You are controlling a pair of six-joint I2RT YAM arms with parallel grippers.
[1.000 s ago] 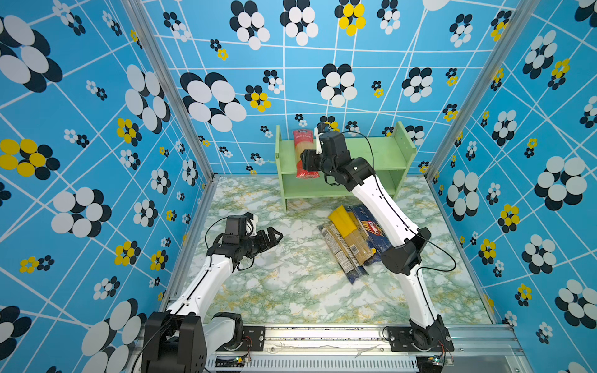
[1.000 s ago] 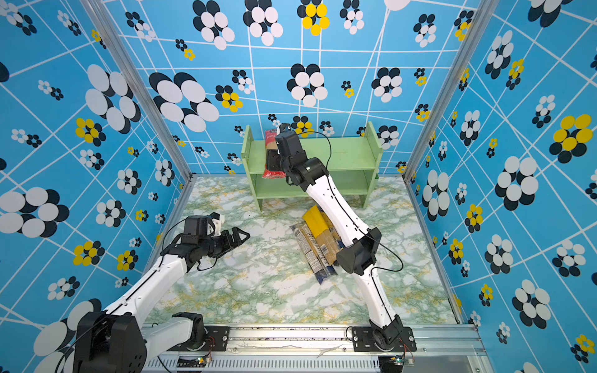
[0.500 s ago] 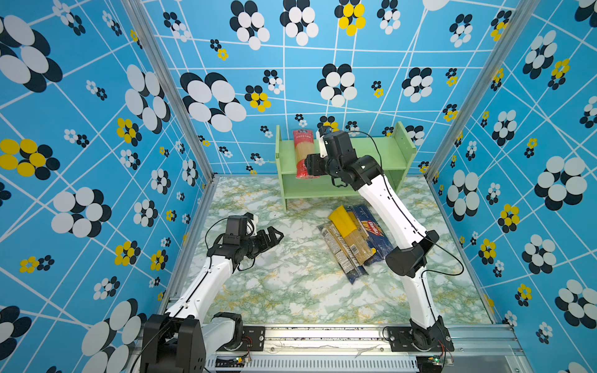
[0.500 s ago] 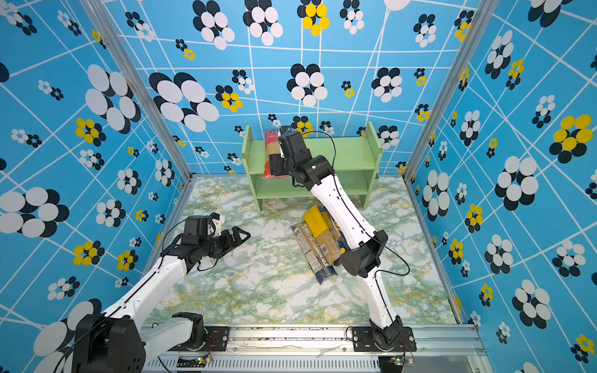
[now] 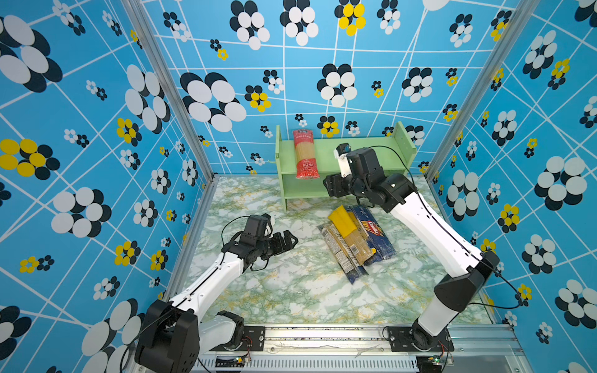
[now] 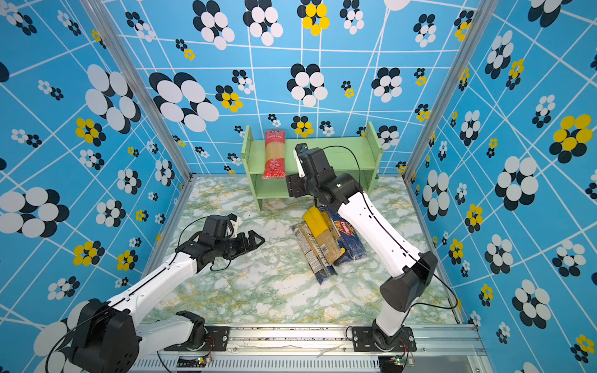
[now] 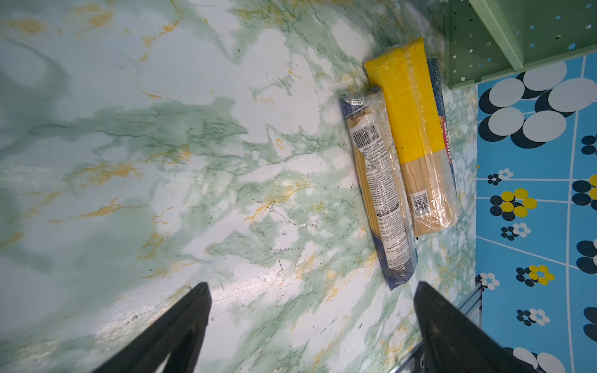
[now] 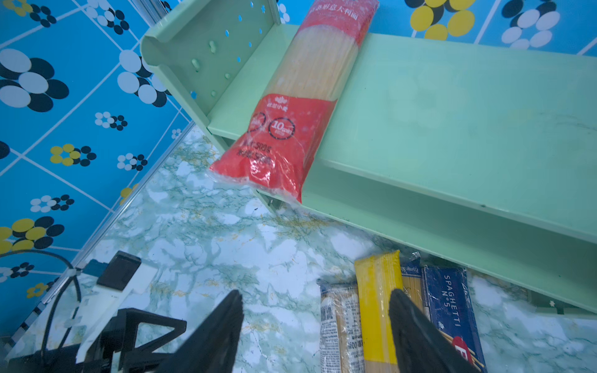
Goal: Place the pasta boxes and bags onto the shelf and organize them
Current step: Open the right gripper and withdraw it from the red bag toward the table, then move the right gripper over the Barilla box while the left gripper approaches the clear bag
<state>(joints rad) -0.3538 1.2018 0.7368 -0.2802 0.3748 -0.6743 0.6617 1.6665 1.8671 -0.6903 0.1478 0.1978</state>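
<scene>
The right gripper (image 8: 316,292) no longer touches the red bag (image 5: 305,155). A second ago it was on the bag at the shelf's (image 5: 371,151) top tier. Now it is backed off toward 4 o'clock from the bag and hangs in front of the shelf, fingers spread with nothing between them.

The bag stays where it was set. It lies crosswise at the 9 o'clock end of the top tier, just beside the side panel, with its red end overhanging the front edge.

That reads as one pack shelved and let go. The overhang looks stable enough, though a nudge from a later pack could tip it off.

Four packs remain in a pile on the table (image 5: 290,290), near its middle. The yellow bag (image 5: 347,226) lies on top, with the Barilla box (image 5: 376,232) and a clear bag (image 5: 339,248) on either side and a blue-ended bag (image 5: 353,274) underneath. The right wrist view shows the pile right under the open fingers, so the yellow bag is probably next.

The left gripper (image 5: 286,240) has moved a little. It hovers at 9 o'clock, fingers wide and empty.
</scene>
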